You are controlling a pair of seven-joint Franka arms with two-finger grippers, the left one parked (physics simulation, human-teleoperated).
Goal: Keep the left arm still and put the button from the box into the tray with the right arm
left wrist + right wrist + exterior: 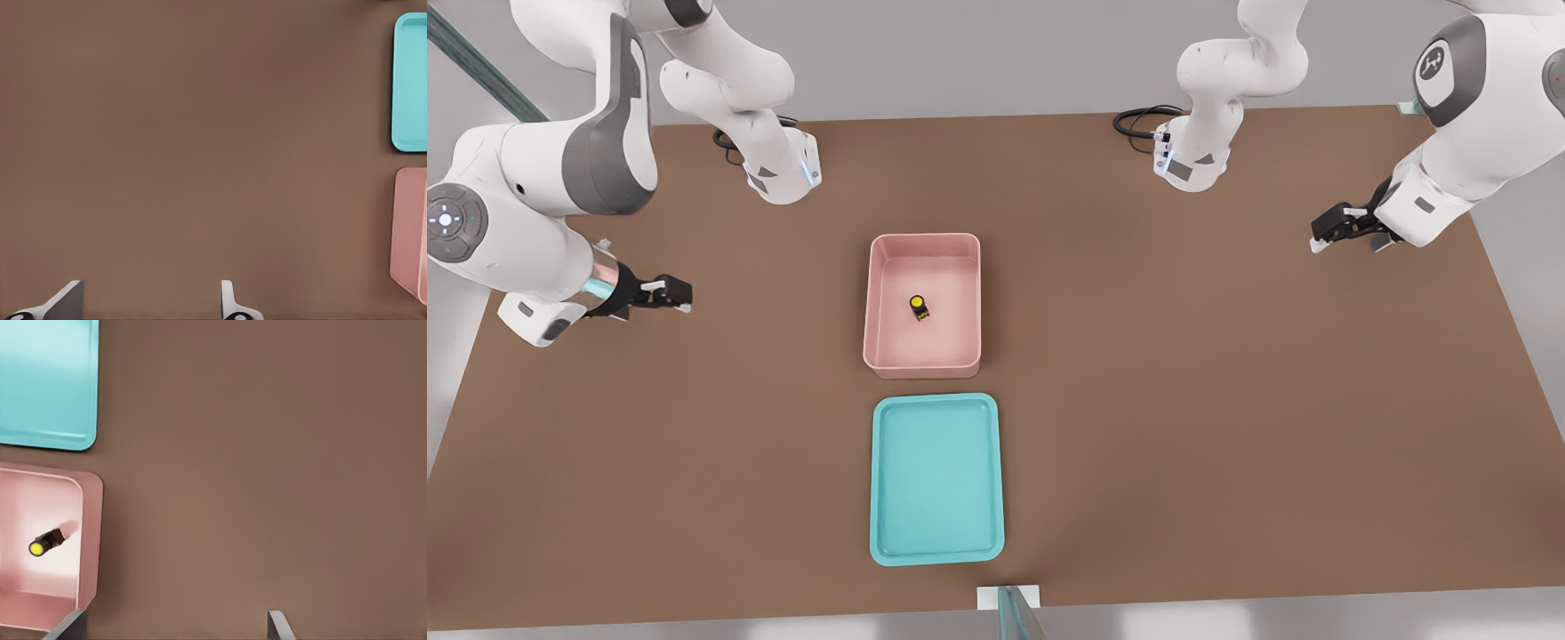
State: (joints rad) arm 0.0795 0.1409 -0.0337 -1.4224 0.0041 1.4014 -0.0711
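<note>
The button (pixel 919 307), a tiny black block with a yellow cap, lies on the floor of the pink box (pixel 922 239) at the table's middle. In the right wrist view the button (pixel 45 543) stands upright inside the box (pixel 91 533). The turquoise tray (pixel 935 480) sits just in front of the box, nearer the table's front edge, with nothing in it; its corner shows as the tray (pixel 47 380) in the wrist view. My gripper (pixel 679 295) hovers at the front view's left, well away from the box. The gripper (pixel 175 630) is open, holding nothing.
The brown table (pixel 1227 400) carries both containers. Two arm bases (pixel 783 173) (pixel 1192 160) with black cables stand at the back edge. The parked arm's gripper (pixel 1336 229) hangs at the front view's right. A small white mount (pixel 1009 597) sits at the front edge.
</note>
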